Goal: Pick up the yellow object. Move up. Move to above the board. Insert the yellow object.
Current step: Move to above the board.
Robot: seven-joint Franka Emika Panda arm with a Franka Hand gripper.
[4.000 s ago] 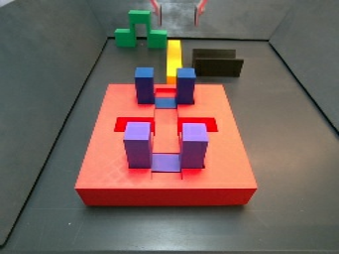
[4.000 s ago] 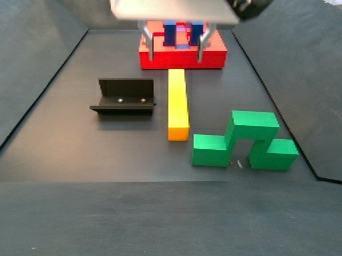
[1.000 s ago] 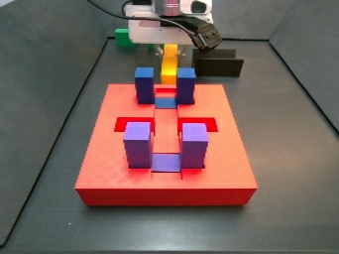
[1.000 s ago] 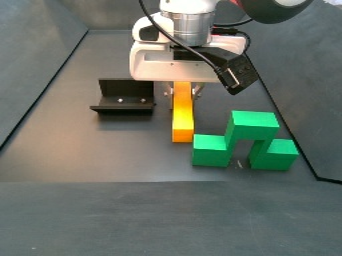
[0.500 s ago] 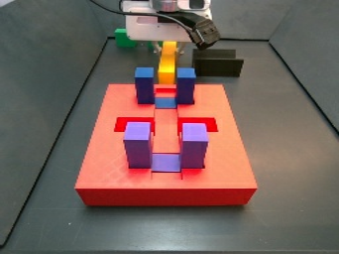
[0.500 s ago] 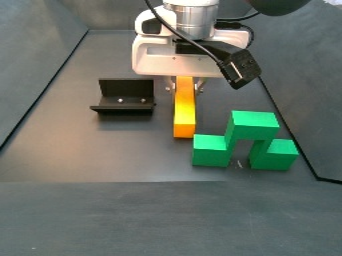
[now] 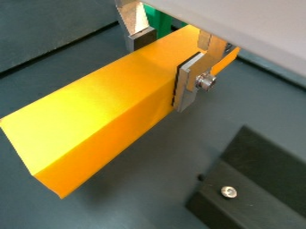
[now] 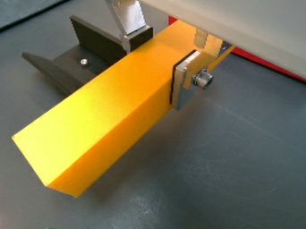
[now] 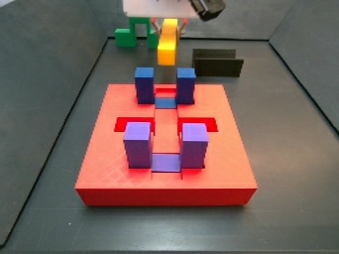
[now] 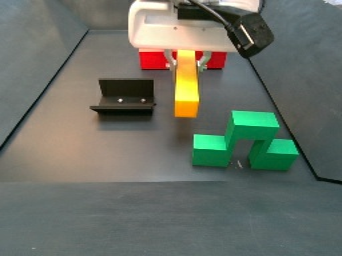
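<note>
Claw (image 8: 166,55) clenched on yellow object (image 8: 120,108) — aloft, level — beyond the board (image 9: 166,154).

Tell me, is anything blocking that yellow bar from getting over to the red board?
Nothing visible does. The gripper holds the yellow bar lifted off the floor, and the floor between it and the red board looks bare. The fixture and green blocks sit off to the sides.

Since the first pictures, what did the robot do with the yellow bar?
The tool came down over the yellow bar, shut on it near its middle and lifted it off the floor; it now hangs about level in the air, as both side views show. The red board, the green blocks and the fixture stayed where they were.
</note>
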